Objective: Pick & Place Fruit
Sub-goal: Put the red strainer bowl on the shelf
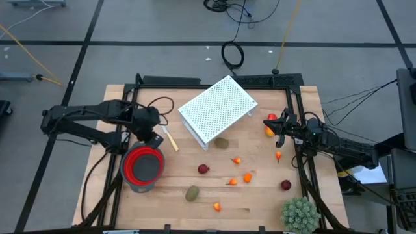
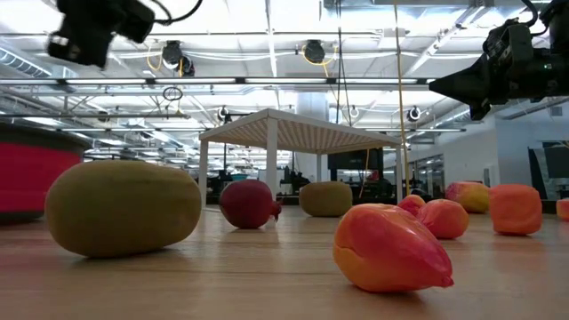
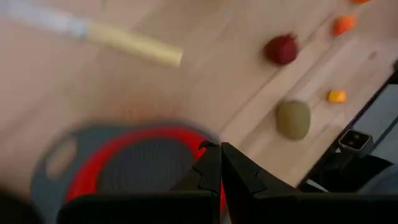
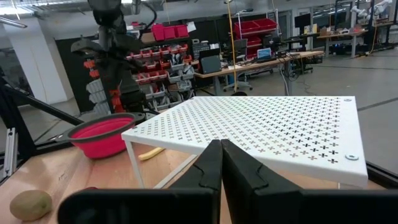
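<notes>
The fruit lies scattered on the wooden table: olive-brown ovals (image 1: 221,143) (image 1: 192,193), dark red balls (image 1: 203,169) (image 1: 286,185) and small orange bits (image 1: 247,177) (image 1: 217,207). A red bowl (image 1: 143,166) with a grey rim stands on the left near side, and nothing shows inside it. My left gripper (image 1: 153,133) (image 3: 221,163) hangs shut and slanting down just above the bowl's far rim, holding nothing. My right gripper (image 1: 266,123) (image 4: 220,149) waits shut and level at the right edge, above a red piece (image 1: 272,117) and an orange piece (image 1: 268,130).
A white perforated rack (image 1: 218,109) stands on legs at the far middle. A cream-handled knife (image 1: 171,138) lies between rack and bowl. A spiky green plant ball (image 1: 299,213) sits at the near right corner. A black frame (image 1: 296,97) borders the table.
</notes>
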`<action>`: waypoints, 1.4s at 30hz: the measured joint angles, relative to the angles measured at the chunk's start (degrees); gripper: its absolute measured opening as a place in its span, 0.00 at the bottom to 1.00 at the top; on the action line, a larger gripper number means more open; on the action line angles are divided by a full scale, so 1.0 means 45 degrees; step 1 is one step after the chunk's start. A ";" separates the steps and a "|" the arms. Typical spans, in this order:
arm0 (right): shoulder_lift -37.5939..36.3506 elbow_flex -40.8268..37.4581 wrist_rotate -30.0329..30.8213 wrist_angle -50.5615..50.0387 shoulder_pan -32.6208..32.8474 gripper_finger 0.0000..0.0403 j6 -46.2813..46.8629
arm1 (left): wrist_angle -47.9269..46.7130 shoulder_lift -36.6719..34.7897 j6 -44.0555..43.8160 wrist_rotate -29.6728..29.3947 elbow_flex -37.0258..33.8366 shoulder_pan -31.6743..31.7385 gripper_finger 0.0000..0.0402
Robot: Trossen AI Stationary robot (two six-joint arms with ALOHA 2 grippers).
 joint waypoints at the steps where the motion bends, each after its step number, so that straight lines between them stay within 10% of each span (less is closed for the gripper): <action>1: -0.0002 -0.0001 0.0000 0.0000 0.0000 0.00 0.0001 | -0.0301 0.0000 -0.0441 0.0130 0.0000 -0.0072 0.02; 34: 0.0003 0.0000 -0.0005 0.0000 0.0001 0.00 0.0000 | -0.1180 -0.0034 -0.2072 -0.0110 0.0000 -0.1612 0.03; 42: 0.0001 0.0000 -0.0005 0.0000 0.0000 0.00 0.0000 | -0.1439 -0.0034 -0.2611 -0.0597 0.0000 -0.1617 0.20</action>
